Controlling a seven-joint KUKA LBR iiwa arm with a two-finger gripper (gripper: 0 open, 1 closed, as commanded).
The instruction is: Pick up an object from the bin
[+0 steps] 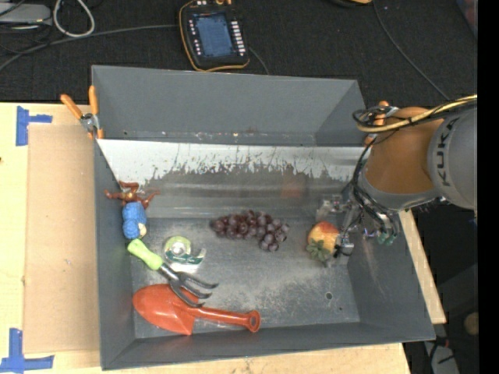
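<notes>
One orange-and-green toy fruit (320, 238) lies against the end effector (344, 238), with purple grapes (251, 227) beyond it. Whether it is spread or pinching the fruit, I cannot tell.

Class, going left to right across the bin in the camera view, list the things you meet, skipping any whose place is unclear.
blue toy figure → pale round piece → purple grapes → orange fruit → claw
</notes>
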